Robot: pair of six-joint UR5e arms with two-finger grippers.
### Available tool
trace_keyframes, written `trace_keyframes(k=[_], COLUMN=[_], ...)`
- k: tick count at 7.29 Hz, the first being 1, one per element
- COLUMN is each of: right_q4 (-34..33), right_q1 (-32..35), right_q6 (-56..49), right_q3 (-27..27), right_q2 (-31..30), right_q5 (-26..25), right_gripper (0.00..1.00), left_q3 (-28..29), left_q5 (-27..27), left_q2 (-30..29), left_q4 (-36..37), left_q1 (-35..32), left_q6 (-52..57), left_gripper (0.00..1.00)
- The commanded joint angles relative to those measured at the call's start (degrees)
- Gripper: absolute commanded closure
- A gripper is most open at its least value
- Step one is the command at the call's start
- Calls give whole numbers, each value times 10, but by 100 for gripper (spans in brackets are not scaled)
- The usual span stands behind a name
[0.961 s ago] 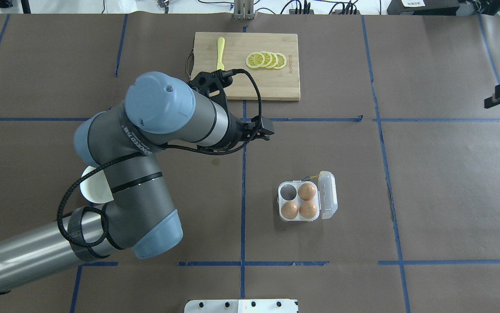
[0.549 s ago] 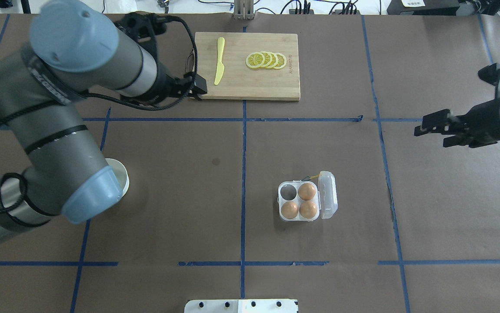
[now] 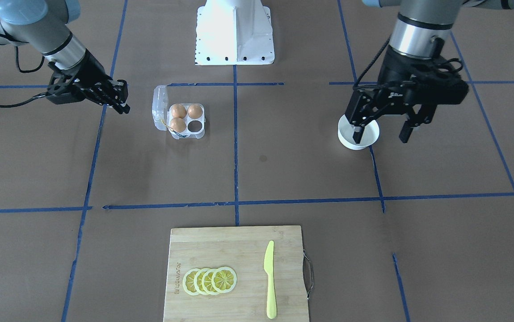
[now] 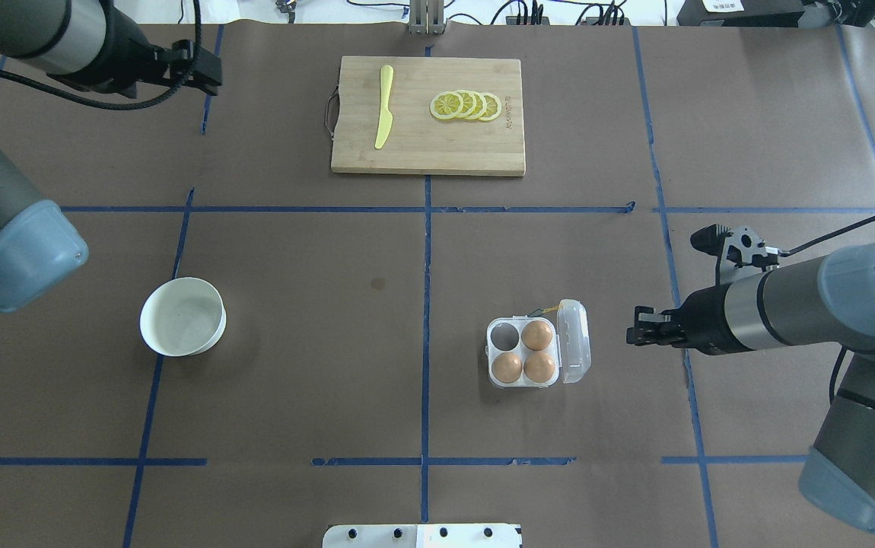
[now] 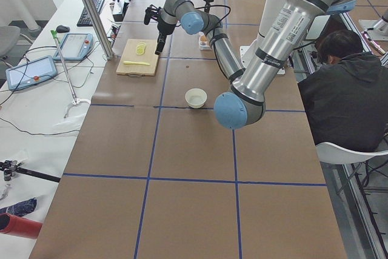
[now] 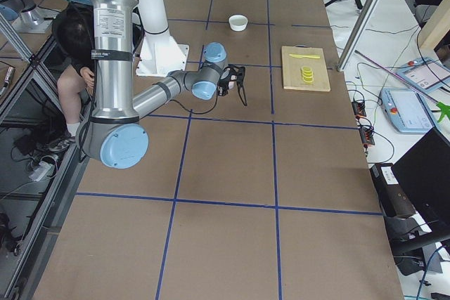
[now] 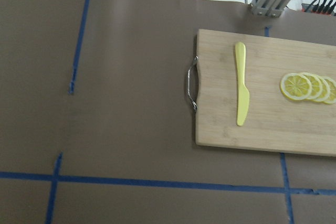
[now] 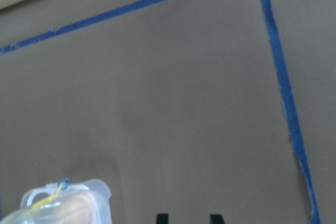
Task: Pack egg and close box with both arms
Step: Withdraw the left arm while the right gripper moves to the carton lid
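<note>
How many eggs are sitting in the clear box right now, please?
3, all in the box: far-right egg, near-left egg, near-right egg. The far-left cell is empty; none seem hidden.

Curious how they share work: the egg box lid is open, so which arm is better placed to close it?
Probably right: the right hand is beside the open lid of the box; the left hand is far across the table.
</note>
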Motion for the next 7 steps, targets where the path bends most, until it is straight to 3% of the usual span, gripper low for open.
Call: trace_keyframes(k=[1, 3, 5, 7], right_q4=[-6, -15, -82, -88], right_q1=[-38, -43, -46, -48], right_q6=[2, 2, 2, 2], right_q3=[-13, -51, -69, -70], right_q2=[56, 143, 239, 278], right_q5=[-5, -6, -7, -7], right_gripper=[100, 100, 100, 100], left_q3=[-3, -1, 6, 1], left_q5=[0, 0, 0, -4], left_q2=[3, 5, 9, 53], left_q4=[0, 0, -1, -15], left_q1=[-23, -32, -32, -33], left_q6=[21, 36, 48, 98], left_gripper=[1, 0, 0, 0])
